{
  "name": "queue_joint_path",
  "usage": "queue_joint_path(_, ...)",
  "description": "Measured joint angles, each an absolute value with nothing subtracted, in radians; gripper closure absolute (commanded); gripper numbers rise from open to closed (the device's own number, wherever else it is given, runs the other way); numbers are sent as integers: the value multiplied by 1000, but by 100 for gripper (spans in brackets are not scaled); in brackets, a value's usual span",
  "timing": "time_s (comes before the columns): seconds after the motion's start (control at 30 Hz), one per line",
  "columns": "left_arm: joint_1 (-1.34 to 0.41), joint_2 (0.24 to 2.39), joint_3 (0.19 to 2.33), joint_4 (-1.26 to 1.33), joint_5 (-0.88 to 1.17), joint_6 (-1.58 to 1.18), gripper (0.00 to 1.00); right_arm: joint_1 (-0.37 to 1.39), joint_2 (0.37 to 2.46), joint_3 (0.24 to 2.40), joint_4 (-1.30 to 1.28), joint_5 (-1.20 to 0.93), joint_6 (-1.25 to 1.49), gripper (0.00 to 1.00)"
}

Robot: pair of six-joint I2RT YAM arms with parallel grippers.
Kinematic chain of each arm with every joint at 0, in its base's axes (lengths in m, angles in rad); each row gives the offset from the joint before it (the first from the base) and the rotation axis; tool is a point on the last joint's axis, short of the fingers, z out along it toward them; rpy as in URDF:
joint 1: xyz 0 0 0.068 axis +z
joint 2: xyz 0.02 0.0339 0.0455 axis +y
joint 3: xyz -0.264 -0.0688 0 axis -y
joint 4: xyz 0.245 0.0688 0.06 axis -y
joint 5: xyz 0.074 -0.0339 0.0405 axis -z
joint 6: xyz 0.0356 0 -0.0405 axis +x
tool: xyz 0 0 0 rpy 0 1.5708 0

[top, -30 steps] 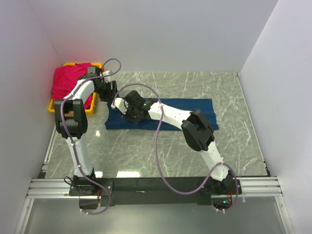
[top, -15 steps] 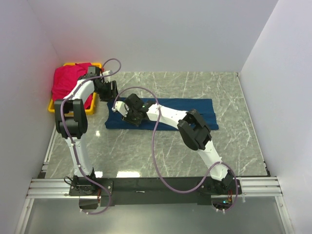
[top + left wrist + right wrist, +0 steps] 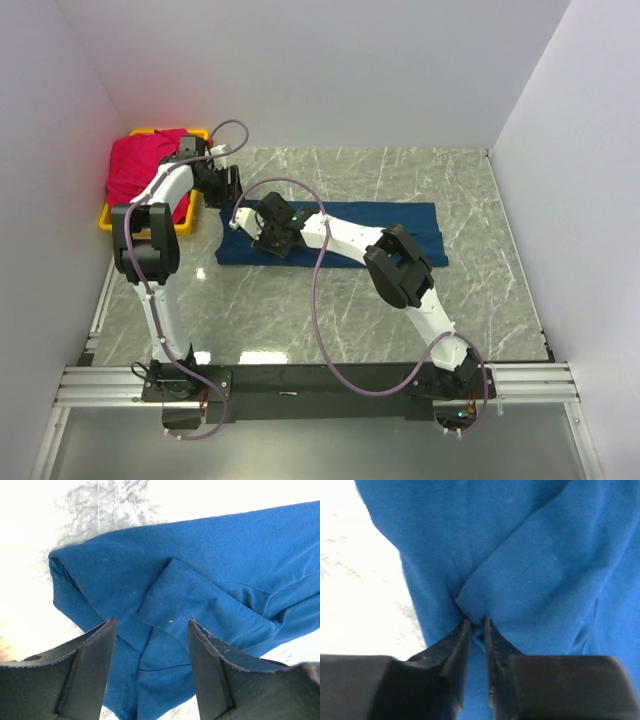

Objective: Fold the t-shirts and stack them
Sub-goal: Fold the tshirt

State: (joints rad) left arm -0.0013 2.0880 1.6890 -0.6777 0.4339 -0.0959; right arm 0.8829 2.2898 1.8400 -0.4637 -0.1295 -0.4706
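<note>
Right gripper [image 3: 476, 622] pinches a fold corner of the blue shirt [image 3: 425, 220], which lies flat on the table [image 3: 400, 310]. Left gripper [image 3: 151, 621] hangs open over it. Red shirt [image 3: 140, 165] lies in the bin [image 3: 108, 222].

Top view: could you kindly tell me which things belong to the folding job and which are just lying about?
Job: blue t-shirt, right hand pinching the blue one, left hand open over it.
Lying about: yellow bin, holding the red-pink t-shirt.
</note>
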Motion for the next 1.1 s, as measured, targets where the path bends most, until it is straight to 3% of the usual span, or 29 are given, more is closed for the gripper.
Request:
queue_joint_path(0.13, -1, 2088, 1689, -677, 434, -93, 39, 878, 2290, 1840, -451, -90, -466, 100)
queue_joint_path(0.4, -1, 2088, 1689, -675, 441, -91, 43, 854, 2285, 1840, -406, -41, -435, 100)
queue_joint_path(1.1, -34, 2112, 1687, -657, 430, -101, 41, 792, 2218, 1847, -324, -17, -385, 100)
